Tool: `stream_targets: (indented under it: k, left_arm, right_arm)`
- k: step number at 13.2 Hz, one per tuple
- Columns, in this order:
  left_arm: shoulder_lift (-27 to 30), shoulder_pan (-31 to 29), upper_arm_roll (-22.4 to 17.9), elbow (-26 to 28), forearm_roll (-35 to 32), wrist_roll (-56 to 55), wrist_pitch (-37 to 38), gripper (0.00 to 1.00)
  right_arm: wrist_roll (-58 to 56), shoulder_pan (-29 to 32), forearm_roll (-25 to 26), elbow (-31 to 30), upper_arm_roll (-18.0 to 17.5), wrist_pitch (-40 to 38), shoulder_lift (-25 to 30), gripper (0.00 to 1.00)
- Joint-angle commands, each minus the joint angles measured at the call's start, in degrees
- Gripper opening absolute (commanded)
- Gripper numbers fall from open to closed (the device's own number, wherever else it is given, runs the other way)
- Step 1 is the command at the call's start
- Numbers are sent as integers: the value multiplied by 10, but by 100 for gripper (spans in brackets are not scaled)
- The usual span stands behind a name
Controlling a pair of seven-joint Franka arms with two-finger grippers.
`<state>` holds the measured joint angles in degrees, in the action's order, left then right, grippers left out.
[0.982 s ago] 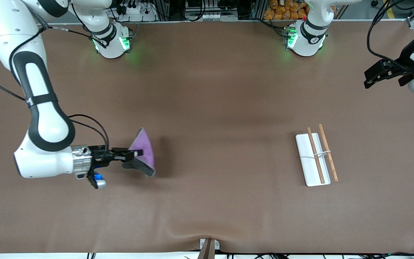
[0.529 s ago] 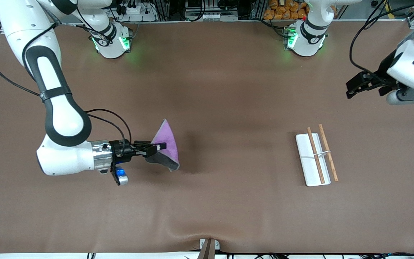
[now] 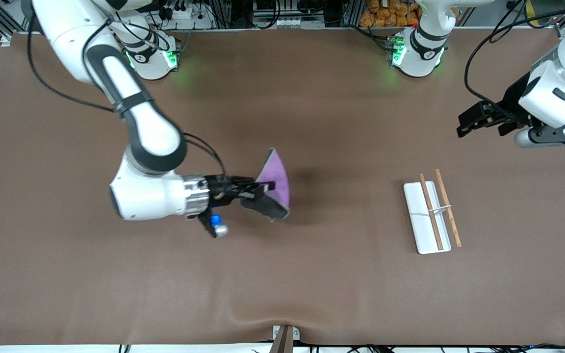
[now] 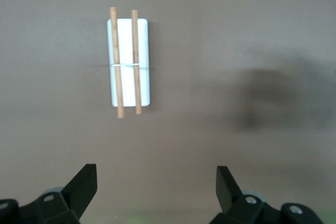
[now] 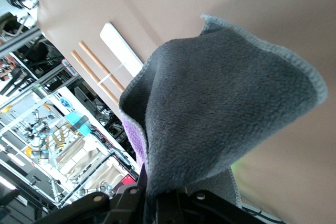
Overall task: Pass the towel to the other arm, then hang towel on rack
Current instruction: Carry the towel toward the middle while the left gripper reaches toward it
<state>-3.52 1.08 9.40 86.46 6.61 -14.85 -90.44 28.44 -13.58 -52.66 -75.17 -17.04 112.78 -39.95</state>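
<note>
My right gripper point(image 3: 262, 189) is shut on the towel point(image 3: 276, 182) and holds it in the air over the middle of the table, purple face up, dark grey face under. In the right wrist view the grey face point(image 5: 220, 114) hangs from the shut jaws. The rack point(image 3: 432, 212), a white base with two wooden rods, lies toward the left arm's end of the table; it also shows in the left wrist view point(image 4: 128, 61) and the right wrist view point(image 5: 105, 66). My left gripper point(image 3: 465, 125) is open and empty, in the air over the table near that end.
The brown table cloth point(image 3: 282, 274) has a ripple near its front edge. A small bracket point(image 3: 285, 336) sits at the middle of that edge. The two arm bases point(image 3: 152, 56) point(image 3: 417, 51) stand along the table's back edge.
My right arm has carried the towel from its own end toward the middle of the table. My left gripper has moved inward over the table toward the rack's end.
</note>
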Motion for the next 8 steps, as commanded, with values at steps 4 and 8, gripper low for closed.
stream_targets:
  k: [4, 8]
  left_arm:
    - [-81, 14, 0, -3, 102, -25, -76, 100]
    - [-126, 73, 0, -3, 119, -190, -121, 100]
  right_arm:
    - [141, -127, 50, 38, 6, 116, 2, 0]
    - [205, -155, 90, 38, 7, 190, 0, 0]
